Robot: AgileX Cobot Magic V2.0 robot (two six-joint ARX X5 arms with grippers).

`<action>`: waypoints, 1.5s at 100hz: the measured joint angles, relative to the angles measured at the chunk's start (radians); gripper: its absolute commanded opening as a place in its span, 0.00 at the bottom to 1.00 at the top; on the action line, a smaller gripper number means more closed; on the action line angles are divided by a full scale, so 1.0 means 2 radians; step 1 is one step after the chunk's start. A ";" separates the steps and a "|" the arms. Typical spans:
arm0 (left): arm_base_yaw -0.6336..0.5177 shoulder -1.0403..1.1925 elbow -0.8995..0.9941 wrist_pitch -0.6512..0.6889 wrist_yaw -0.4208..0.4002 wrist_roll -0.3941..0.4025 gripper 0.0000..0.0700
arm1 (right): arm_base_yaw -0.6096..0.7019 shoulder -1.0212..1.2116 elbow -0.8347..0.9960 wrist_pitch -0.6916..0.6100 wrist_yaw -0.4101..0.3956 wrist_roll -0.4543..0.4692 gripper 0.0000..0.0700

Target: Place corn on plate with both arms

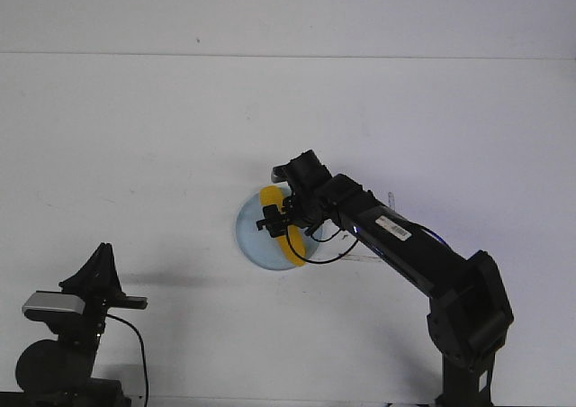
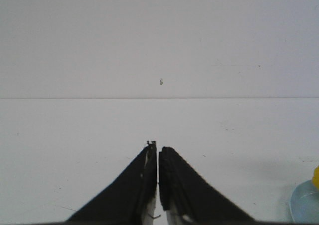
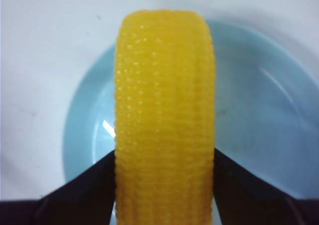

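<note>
The yellow corn (image 1: pixel 281 230) is held over the pale blue plate (image 1: pixel 252 236) near the table's middle. My right gripper (image 1: pixel 274 220) is shut on the corn, with the black fingers on both its sides. In the right wrist view the corn (image 3: pixel 164 120) fills the middle between the fingertips (image 3: pixel 94 180), above the plate (image 3: pixel 259 130). I cannot tell whether the corn touches the plate. My left gripper (image 1: pixel 101 261) is at the front left, far from the plate, shut and empty (image 2: pixel 157 153). The plate's edge (image 2: pixel 305 207) and a bit of corn (image 2: pixel 316 177) show in the left wrist view.
The white table (image 1: pixel 135 137) runs back to a white wall. The right arm (image 1: pixel 405 245) reaches in from the front right across the table. The left arm's base (image 1: pixel 54 362) sits at the front left edge.
</note>
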 measured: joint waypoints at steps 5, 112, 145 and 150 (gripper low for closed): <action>0.000 0.000 0.000 0.000 0.000 0.000 0.00 | 0.000 0.005 0.000 -0.002 0.000 0.002 0.44; 0.000 0.000 0.000 0.000 0.000 0.000 0.00 | -0.010 -0.095 -0.034 0.034 0.093 -0.077 0.52; 0.000 0.000 0.000 0.000 0.000 0.000 0.00 | -0.108 -0.262 -0.240 0.230 0.118 -0.107 0.11; 0.000 0.000 0.000 0.000 0.000 0.000 0.00 | -0.132 -0.288 -0.272 0.266 0.118 -0.114 0.08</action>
